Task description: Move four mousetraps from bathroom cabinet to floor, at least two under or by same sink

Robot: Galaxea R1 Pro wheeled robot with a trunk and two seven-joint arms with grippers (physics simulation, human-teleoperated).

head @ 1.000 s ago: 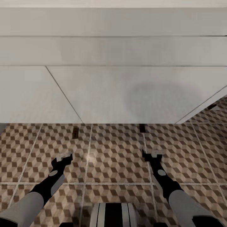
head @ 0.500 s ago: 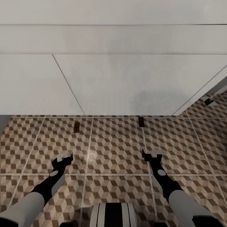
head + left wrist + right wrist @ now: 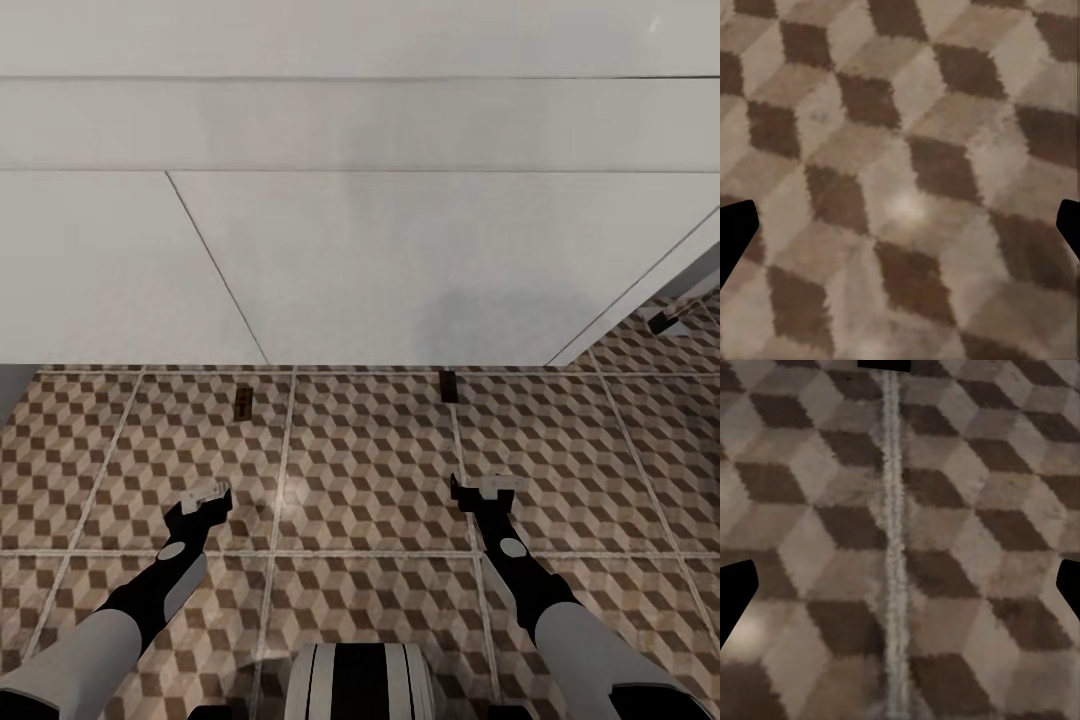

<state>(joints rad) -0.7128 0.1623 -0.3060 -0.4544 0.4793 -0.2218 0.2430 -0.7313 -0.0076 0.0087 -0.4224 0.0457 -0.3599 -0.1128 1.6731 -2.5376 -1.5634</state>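
Note:
Two mousetraps lie on the bathroom floor (image 3: 370,470) along the foot of a white vanity: one mousetrap (image 3: 241,403) ahead of my left gripper, another mousetrap (image 3: 449,386) ahead of my right. A third small dark mousetrap (image 3: 662,323) lies at the far right, beside the vanity's end. My left gripper (image 3: 205,500) and right gripper (image 3: 483,490) hover low over the cube-pattern tiles, both open and empty. In each wrist view the dark fingertips (image 3: 733,236) (image 3: 735,598) stand wide apart over bare tile. The orange-brown cabinet is out of view.
The white vanity unit (image 3: 380,260) spans the upper half of the head view, its front panels meeting the floor. My base (image 3: 360,680) shows at the bottom edge. A pale grout line (image 3: 892,547) runs under the right gripper.
One second ago the vanity and floor sat slightly lower in the head view; my whole body backed away, then held still. Arms and grippers moved back with my base; the mousetraps have kept their places.

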